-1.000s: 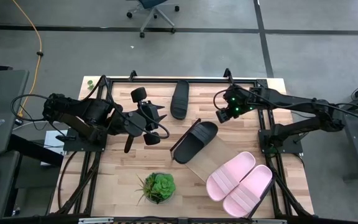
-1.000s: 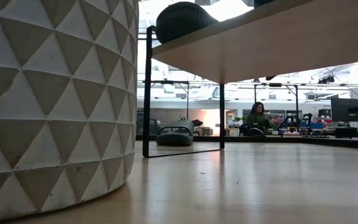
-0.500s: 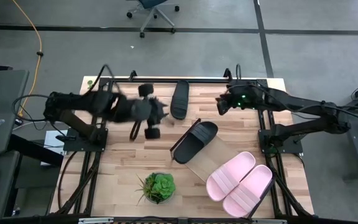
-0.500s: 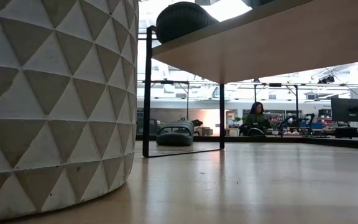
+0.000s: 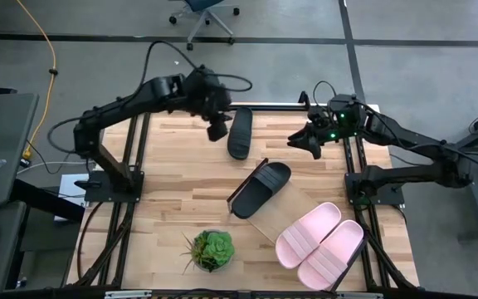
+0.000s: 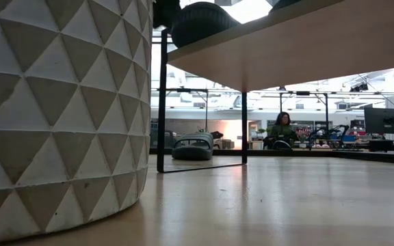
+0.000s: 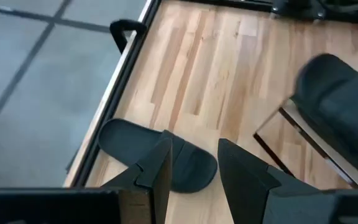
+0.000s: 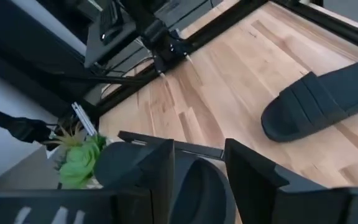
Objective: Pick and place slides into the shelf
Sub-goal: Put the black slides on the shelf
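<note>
- While the right claw [image 5: 314, 149] waits with fingers parted over the desk's [image 5: 173, 199] far right, the left claw [image 5: 217, 129], also parted and empty, hovers just beside the loose black slide [image 5: 240, 132] at the far edge.
- That slide's long axis runs front to back; the left arm is nearer.
- One black slide [image 5: 260, 188] lies on the shelf [image 5: 276, 218]; the pink pair [image 5: 319, 245] sits nearby.
- A second ago the left claw was mid-desk, farther left.
</note>
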